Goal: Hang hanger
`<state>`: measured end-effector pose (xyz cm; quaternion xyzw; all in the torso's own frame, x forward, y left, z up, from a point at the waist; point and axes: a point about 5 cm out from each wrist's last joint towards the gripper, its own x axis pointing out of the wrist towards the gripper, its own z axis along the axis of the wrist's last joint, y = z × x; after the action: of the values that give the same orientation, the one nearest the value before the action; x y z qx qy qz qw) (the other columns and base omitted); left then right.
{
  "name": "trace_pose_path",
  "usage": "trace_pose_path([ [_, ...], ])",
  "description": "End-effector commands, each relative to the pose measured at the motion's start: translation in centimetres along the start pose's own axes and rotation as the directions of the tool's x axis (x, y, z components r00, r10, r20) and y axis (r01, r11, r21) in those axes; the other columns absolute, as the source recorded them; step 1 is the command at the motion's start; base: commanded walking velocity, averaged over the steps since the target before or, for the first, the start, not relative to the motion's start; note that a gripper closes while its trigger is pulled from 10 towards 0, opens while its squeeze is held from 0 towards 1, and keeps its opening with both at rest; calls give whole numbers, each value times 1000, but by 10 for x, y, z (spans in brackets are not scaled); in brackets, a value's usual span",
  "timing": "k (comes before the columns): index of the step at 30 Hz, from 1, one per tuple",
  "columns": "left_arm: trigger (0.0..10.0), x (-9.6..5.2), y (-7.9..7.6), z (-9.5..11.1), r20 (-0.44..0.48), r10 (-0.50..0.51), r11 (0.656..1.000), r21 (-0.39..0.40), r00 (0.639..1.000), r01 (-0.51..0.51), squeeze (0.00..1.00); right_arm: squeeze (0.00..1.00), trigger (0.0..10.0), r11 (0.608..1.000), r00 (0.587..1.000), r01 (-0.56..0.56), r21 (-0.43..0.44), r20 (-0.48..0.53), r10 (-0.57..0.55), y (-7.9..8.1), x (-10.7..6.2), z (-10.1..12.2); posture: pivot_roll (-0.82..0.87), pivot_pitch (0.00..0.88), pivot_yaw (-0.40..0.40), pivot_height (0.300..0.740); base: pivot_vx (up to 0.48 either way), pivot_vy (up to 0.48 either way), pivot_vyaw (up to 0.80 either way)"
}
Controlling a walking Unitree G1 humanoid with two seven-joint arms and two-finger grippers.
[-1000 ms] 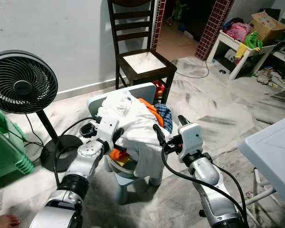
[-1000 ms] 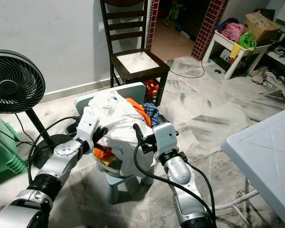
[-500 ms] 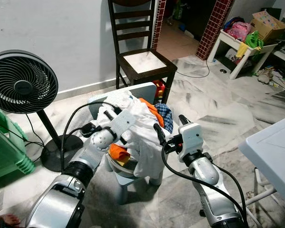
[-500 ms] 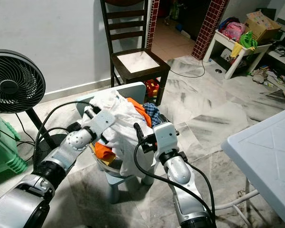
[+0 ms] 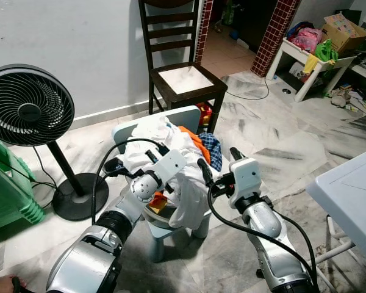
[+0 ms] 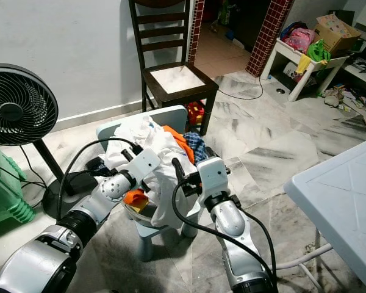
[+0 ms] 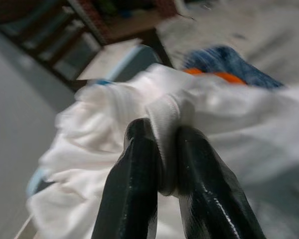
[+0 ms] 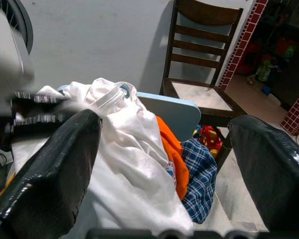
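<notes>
Left wrist view: end effector (image 7: 167, 164) on white garment (image 7: 114, 114).

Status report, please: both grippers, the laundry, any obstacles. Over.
Left gripper shut on white garment atop laundry pile. Right gripper open beside pile. Hanger not made out. Blue stool underneath.

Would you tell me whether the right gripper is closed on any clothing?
No, the right gripper is open, its fingers spread apart before the white garment.
</notes>
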<state>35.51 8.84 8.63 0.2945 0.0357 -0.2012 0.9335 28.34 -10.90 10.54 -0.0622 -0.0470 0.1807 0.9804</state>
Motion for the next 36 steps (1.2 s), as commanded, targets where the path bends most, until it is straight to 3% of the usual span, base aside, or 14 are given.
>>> trace_pose_path([
  [1,10000,0,2,7,54,58,995,-84,997,-53,1000,0,10000,1000,1000,2,-7,1,-2,-3,-1,0,-37,63,-105,740,0,0,0],
  [3,10000,-5,-5,4,81,70,980,-193,994,-54,1000,0,10000,1000,1000,-2,-8,1,2,-3,-1,0,-35,63,-106,740,0,0,0],
  [10,10000,-20,-33,-6,103,87,938,-344,991,-47,1000,0,10000,1000,1000,-15,-8,1,15,-2,0,1,-27,65,-118,740,0,0,0],
  [14,10000,-22,-34,-2,139,103,920,-389,985,-42,1000,0,10000,1000,1000,-18,-9,0,18,-2,0,1,-26,66,-119,740,0,0,0],
  [18,10000,-29,-31,12,240,162,868,-496,957,-23,1000,0,10000,1000,1000,-22,-9,0,22,-2,1,1,-24,67,-120,740,0,0,0],
  [23,10000,-41,-30,19,305,199,834,-552,931,3,1000,0,10000,1000,1000,-26,-8,-2,26,-2,1,0,-21,69,-122,740,0,0,0],
  [32,10000,-67,-37,3,253,206,782,-623,945,-4,1000,0,10000,999,999,-44,-6,-6,44,1,2,0,0,75,-134,740,0,0,0],
  [33,10000,-68,-38,-2,227,210,768,-640,951,-17,1000,0,10000,999,999,-46,-6,-6,46,1,2,0,0,75,-134,740,0,0,0],
  [34,10000,-69,-38,-10,169,227,729,-682,959,-53,1000,0,10000,999,999,-50,-6,-6,50,1,3,0,4,78,-141,740,0,0,0],
  [36,10000,-68,-38,-16,120,239,698,-712,964,-84,1000,0,10000,998,998,-57,-6,-6,57,2,4,0,5,78,-143,740,0,0,0],
])
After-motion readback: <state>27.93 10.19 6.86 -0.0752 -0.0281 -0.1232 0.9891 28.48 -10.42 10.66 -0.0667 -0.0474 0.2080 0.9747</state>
